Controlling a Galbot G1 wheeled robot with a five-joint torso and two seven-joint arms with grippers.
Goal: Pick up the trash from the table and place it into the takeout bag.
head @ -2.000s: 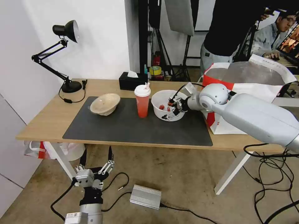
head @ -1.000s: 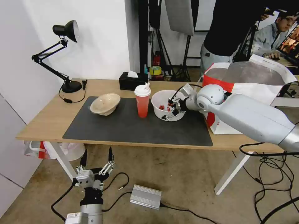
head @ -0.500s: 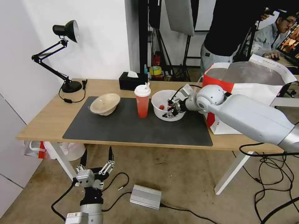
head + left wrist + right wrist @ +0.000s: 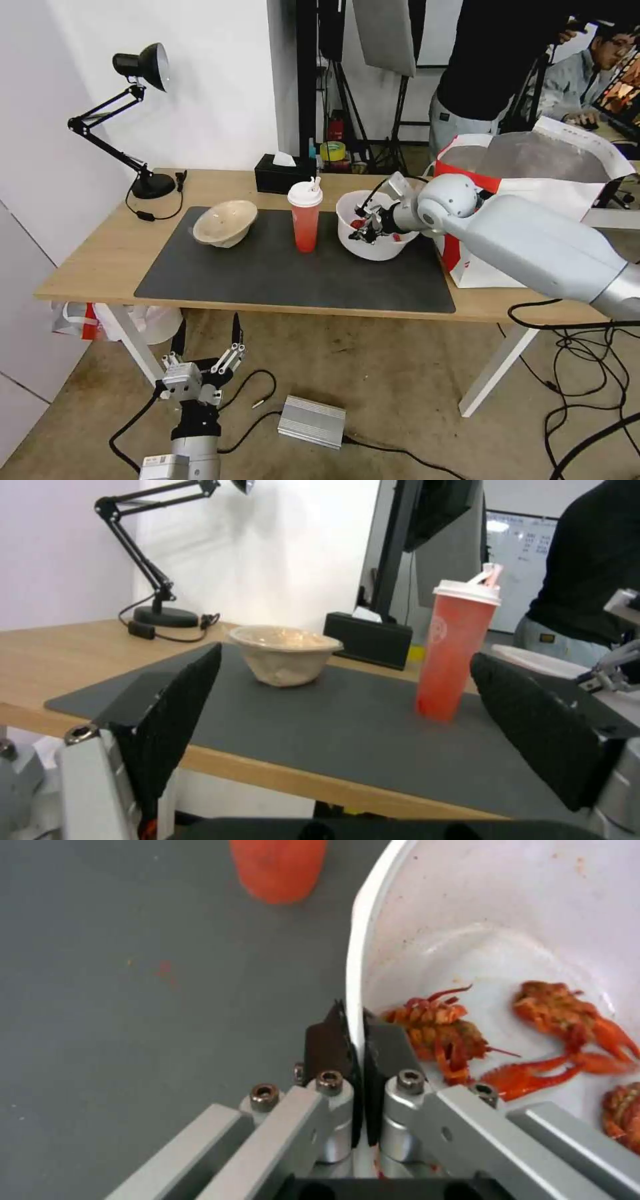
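- The right end effector (image 4: 365, 230) is clamped on the rim of the white bowl (image 4: 381, 247), one pad outside the wall and one inside; the right wrist view shows the two dark pads (image 4: 328, 1042) pressed flat against the thin white rim (image 4: 355, 965).
- The bowl sits tilted in the head view, its near side lower, over the 3 o'clock end of the grey mat (image 4: 267, 267). I cannot tell whether its base touches the mat.
- Red crayfish scraps (image 4: 553, 1015) lie on the bowl's inner floor, just beside the inner pad.
- The red drink cup (image 4: 305, 217) stands upright on the mat, at 9 o'clock from the bowl and near it, with its white lid on.
- The beige pulp bowl (image 4: 225, 223) rests farther toward 9 o'clock, at the mat's far edge, well apart from the cup.
- The takeout bag (image 4: 533, 193) stands open on the tabletop (image 4: 100, 257) at 3 o'clock from the white bowl, silvery lining showing, just behind the right arm.
- A black tissue box (image 4: 283, 175) sits at 12 o'clock from the cup, off the mat; a black desk lamp (image 4: 143, 120) stands at the far 9 o'clock corner.
- The left end effector (image 4: 207, 347) is held in front of the tabletop's near edge, a little higher than the top, over the floor, fingers spread wide and holding nothing.
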